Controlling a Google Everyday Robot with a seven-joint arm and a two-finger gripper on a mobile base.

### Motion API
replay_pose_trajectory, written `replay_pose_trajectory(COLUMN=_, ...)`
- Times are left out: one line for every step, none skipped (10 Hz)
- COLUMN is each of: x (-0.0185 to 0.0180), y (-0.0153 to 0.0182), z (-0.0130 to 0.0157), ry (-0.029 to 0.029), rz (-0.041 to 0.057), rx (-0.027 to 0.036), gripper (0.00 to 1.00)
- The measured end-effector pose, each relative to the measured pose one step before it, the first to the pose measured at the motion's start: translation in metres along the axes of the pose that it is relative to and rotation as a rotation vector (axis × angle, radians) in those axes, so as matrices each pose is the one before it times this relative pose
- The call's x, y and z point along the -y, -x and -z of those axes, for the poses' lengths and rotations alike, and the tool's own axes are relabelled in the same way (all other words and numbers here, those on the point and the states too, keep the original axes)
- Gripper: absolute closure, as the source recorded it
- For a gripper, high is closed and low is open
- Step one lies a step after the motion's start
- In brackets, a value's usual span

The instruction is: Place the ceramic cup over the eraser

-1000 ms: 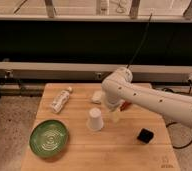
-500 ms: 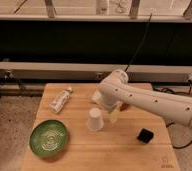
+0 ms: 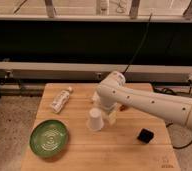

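The white ceramic cup (image 3: 95, 120) stands on the wooden table (image 3: 79, 156), near its middle, with the narrower end up. The black eraser (image 3: 145, 135) lies to the right of it, apart, nearer the right edge. My gripper (image 3: 110, 118) hangs under the white arm (image 3: 149, 102), right beside the cup on its right; the arm hides most of it. I cannot tell whether it touches the cup.
A white tube-like bottle (image 3: 60, 99) lies at the back left. A green plate (image 3: 49, 138) sits at the front left. A pale block (image 3: 94, 97) and a reddish-brown piece (image 3: 123, 107) peek out behind the arm. A dark wall runs behind the table.
The arm has shifted slightly to the left above the table. The cup and the eraser have stayed where they were.
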Motion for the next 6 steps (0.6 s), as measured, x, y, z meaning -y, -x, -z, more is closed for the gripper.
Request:
replay_pose_trajectory(x=0.00009, y=0.00181, z=-0.00252, ry=0.00305, rz=0.01574, rx=0.00027, gripper=0.2)
replay_pose_trajectory(x=0.00078, y=0.00213, z=-0.00225, ry=0.00192, rz=0.01386, rx=0.00113, gripper=0.2)
replay_pose_trajectory(x=-0.00002, y=0.00014, z=-0.00097, ry=0.0011, rz=0.01275, rx=-0.00232, gripper=0.2)
replay_pose_trajectory(x=-0.00025, y=0.0006, z=-0.00081, ry=0.00179, rz=0.00822, rx=0.00101, gripper=0.2)
replay_pose_trajectory(x=0.00107, y=0.00071, z=0.00036, ry=-0.00105, rz=-0.00039, rx=0.00402, gripper=0.2)
replay_pose_trajectory(x=-0.00033, y=0.00224, z=0.00081, ry=0.00202, rz=0.0138, rx=0.00848, gripper=0.2)
